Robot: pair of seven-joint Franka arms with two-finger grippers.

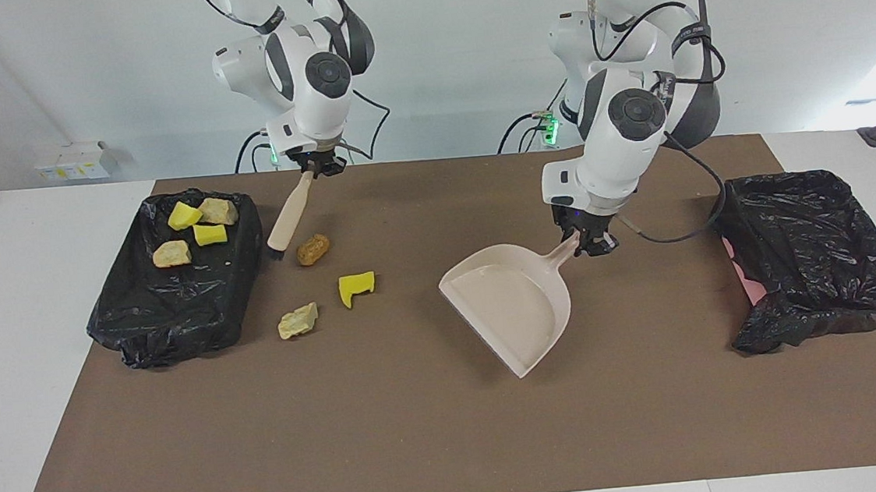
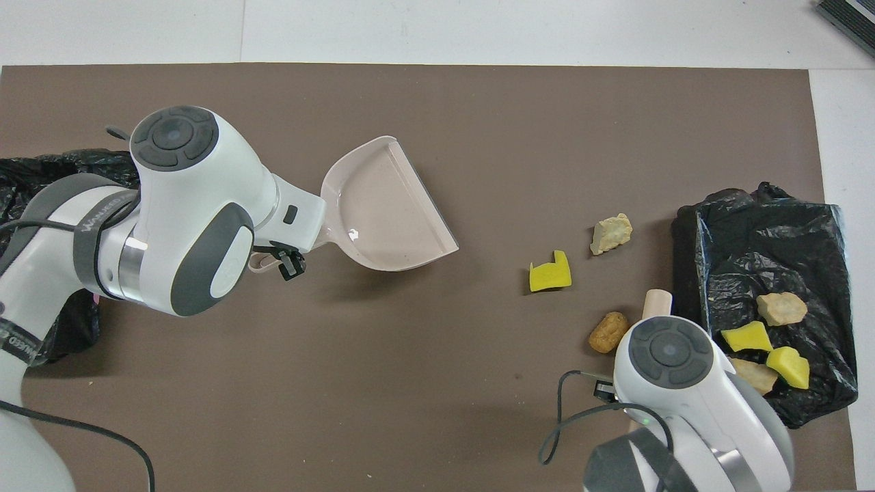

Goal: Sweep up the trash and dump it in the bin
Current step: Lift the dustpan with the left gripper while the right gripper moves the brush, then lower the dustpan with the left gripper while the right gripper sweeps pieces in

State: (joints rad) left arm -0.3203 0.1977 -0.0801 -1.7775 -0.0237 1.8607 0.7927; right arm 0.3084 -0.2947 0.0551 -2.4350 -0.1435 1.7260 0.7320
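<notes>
With the right tool gripping a brush and the left tool clamping the dustpan, loose trash is risking scattering past the distant pan.

— Where is the left arm, and what does its hand do?

— It comes down from its base, the wrist bent toward the middle of the table. The left gripper is well above the mat, its fingers clamped on a handle.

— And the right arm?

— It is folded close to its own base, the wrist pointing down. The right gripper is closed too, fingers pinched on the top end of a handle.
</notes>
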